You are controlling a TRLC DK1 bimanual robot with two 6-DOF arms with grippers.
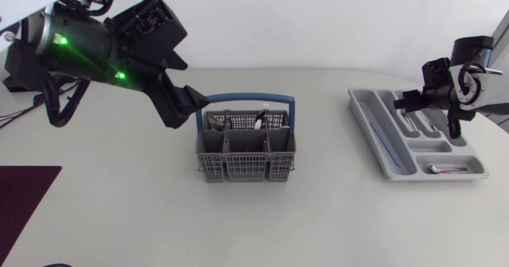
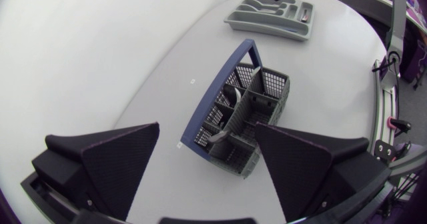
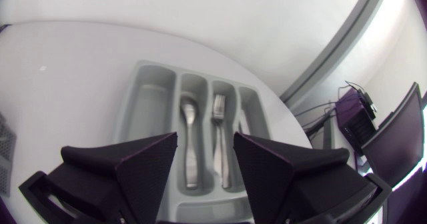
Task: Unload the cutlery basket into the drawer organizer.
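Surface: pale grey-white rounded table (image 1: 318, 219).
Basket: grey mesh plastic cutlery basket (image 1: 245, 157) with a blue hoop handle (image 1: 246, 97), upright near the table's middle, well apart from the organizer.
In the basket: silvery metal cutlery pieces (image 1: 258, 124) standing in the rear compartments, too small to tell spoon from fork.
Organizer: light grey moulded plastic drawer organizer (image 1: 362, 102) lying flat toward the table's right side, divided into long lengthwise compartments and two short crosswise compartments toward its near end.
In the organizer: silvery metal spoon (image 3: 190, 134) and silvery metal fork (image 3: 220, 124) side by side in neighbouring middle compartments; thin blue stick-like item (image 1: 382, 137) in the long outer compartment nearest the basket; small silvery item with a reddish part (image 1: 442, 168) in the nearer crosswise compartment.
Left gripper: matte black left gripper (image 2: 208, 127) above the basket, by its left rear corner; broad wedge fingers (image 2: 120, 167) spread wide, holding and touching nothing, the basket seen ahead between them.
Right gripper: matte black right gripper (image 3: 205, 137) above the organizer; fingers (image 3: 143, 167) parted by a moderate gap, gripping nothing, spoon handle and fork visible beneath that gap.
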